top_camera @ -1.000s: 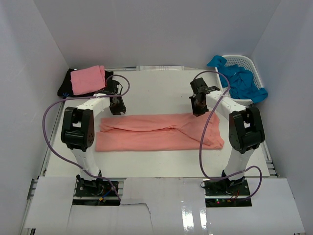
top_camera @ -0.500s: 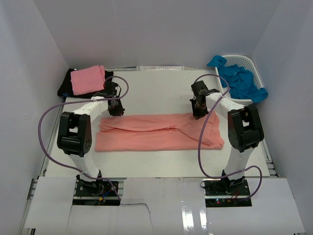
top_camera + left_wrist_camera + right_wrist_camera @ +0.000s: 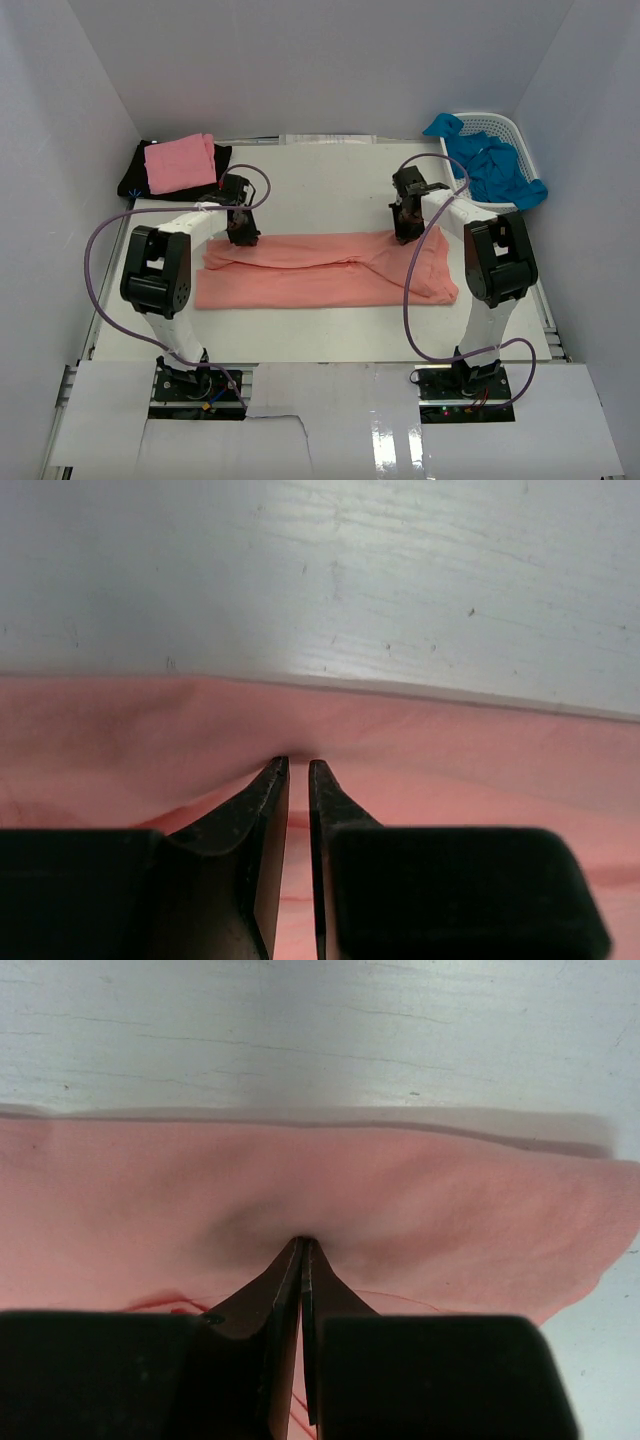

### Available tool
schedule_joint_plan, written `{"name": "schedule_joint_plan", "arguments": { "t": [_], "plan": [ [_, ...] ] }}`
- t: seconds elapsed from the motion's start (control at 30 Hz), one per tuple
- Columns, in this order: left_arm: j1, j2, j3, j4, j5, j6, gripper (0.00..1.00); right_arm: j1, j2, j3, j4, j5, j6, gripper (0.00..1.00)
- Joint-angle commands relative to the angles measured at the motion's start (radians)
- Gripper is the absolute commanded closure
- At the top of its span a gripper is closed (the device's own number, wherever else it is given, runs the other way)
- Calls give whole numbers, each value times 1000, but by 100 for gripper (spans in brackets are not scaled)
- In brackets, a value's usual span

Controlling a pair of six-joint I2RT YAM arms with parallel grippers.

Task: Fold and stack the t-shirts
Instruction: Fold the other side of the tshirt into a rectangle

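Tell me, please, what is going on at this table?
Two robot arms are working on a large salmon-coral cloth t-shirt lying as a long folded band across the white table. The jaws of the right arm are shut on its far edge; those of the left arm sit nearly closed on the same edge, grip unclear. A folded pink t-shirt lies on a black t-shirt at the far left, and bright blue t-shirts sit in the white plastic lattice basket at the far right.

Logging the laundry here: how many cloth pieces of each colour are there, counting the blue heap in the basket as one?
salmon shirt: 1
pink shirt: 1
black shirt: 1
blue heap: 1 (the shirts in it cannot be counted)
Total: 4
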Motion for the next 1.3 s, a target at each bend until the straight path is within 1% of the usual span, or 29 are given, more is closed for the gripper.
{"name": "schedule_joint_plan", "arguments": {
  "t": [0.0, 0.13, 0.27, 0.37, 0.47, 0.5, 0.57, 0.73, 0.8, 0.87, 0.9, 1.0, 1.07, 1.13, 1.2, 1.27],
  "plan": [
    [-1, 77, 72, -4, -23, 13, 76, -10, 31, -6, 35, -16, -10, 92],
    [-3, 163, 175, -45, -42, 18, 77, -20, 89, 10, 46, -33, -13, 92],
    [-1, 217, 242, -50, -54, 26, 77, -40, 142, 52, 53, -51, -17, 92],
    [-1, 277, 316, -68, -75, 38, 77, -60, 180, 113, 47, -68, -18, 92],
    [-1, 339, 400, -95, -83, 44, 77, -83, 221, 223, 43, -82, -29, 92],
    [-1, 353, 417, -101, -85, 43, 77, -91, 234, 224, 33, -85, -29, 92],
    [-1, 383, 460, -107, -85, 44, 77, -108, 277, 306, 24, -106, -33, 92],
    [-3, 438, 549, -118, -79, 52, 77, -125, 384, 495, -20, -126, -47, 92],
    [-3, 444, 584, -122, -60, 52, 75, -129, 399, 529, -30, -132, -49, 92],
    [-3, 430, 597, -127, -51, 46, 73, -131, 398, 553, -24, -136, -49, 92],
    [-1, 403, 604, -125, -34, 37, 68, -131, 386, 558, -22, -169, -49, 92],
    [-1, 336, 615, -125, -7, 6, 62, -134, 361, 575, -10, -177, -47, 92],
    [-3, 294, 627, -125, -3, -8, 59, -137, 347, 593, -2, -198, -47, 92],
    [-1, 217, 638, -125, -20, -14, 57, -135, 312, 590, 15, -231, -44, 92],
    [-1, 156, 632, -124, -32, -20, 56, -134, 253, 544, 64, -249, -32, 92],
    [-3, 47, 586, -98, -62, -26, 56, -132, 171, 465, 126, -275, -20, 92]
  ]
}}
